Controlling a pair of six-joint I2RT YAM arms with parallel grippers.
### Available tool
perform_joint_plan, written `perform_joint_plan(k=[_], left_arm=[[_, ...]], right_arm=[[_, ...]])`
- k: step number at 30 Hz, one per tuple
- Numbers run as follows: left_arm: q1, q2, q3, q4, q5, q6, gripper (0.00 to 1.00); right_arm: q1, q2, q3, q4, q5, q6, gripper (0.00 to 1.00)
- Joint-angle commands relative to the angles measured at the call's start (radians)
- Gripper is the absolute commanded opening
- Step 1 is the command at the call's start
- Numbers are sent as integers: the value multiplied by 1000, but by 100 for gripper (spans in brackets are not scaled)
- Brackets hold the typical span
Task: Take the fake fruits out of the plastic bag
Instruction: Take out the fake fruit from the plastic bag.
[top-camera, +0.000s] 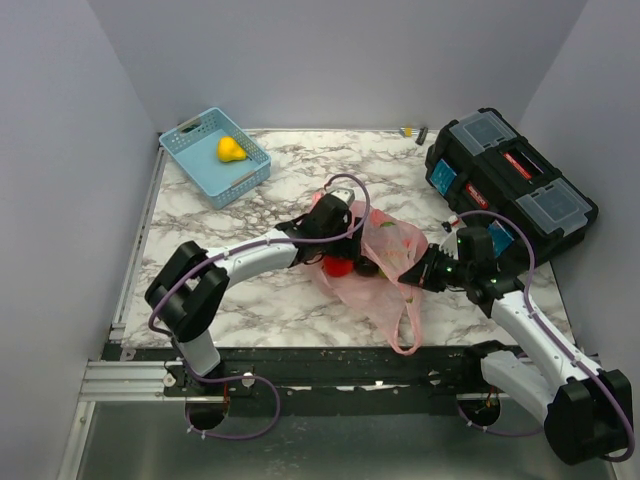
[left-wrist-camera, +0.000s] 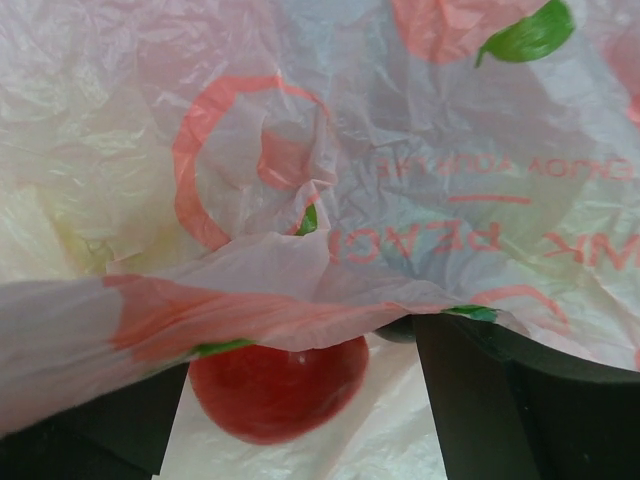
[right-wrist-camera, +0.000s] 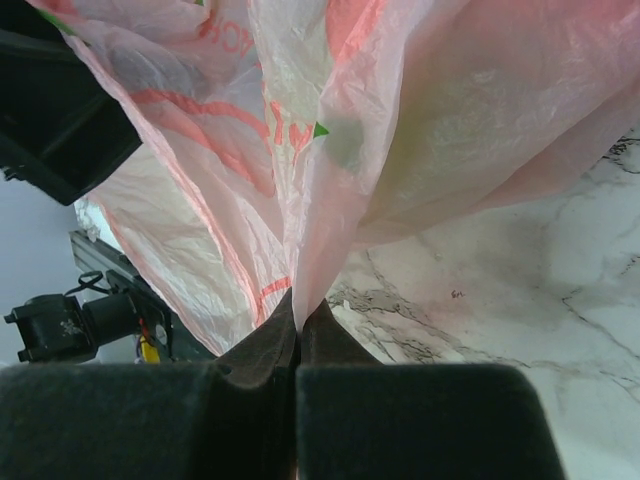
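One red apple (left-wrist-camera: 278, 392) lies between wide-spread fingers of the left gripper (left-wrist-camera: 300, 410). The right gripper (right-wrist-camera: 298, 325) pinches the plastic bag (right-wrist-camera: 400, 130)

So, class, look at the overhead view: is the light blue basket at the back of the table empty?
No, a yellow pear lies inside the blue basket.

The plastic bag (top-camera: 385, 255) lies in the middle of the desk (top-camera: 260, 300), with an apple (top-camera: 338, 266) at its left side, partly under the film. At the far left stands a basket (top-camera: 190, 160) with a pear-shaped fruit (top-camera: 231, 150) in it, and at the far right a tool case (top-camera: 510, 180).
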Motion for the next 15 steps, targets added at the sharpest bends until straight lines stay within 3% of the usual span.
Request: perform_joint_plan(k=[1,10,15], left_arm=[[5,5,-29,17,6,-15,84],[4,-54,-145,53,24,-16,87],[4,-76,-164,54,21,-32,70]], right_arm=[[3,-6,-16,19,-31,-2,1],[4,-2,-25,32,-51,-11,1],[4,-2,-35,50,-60,-20,1]])
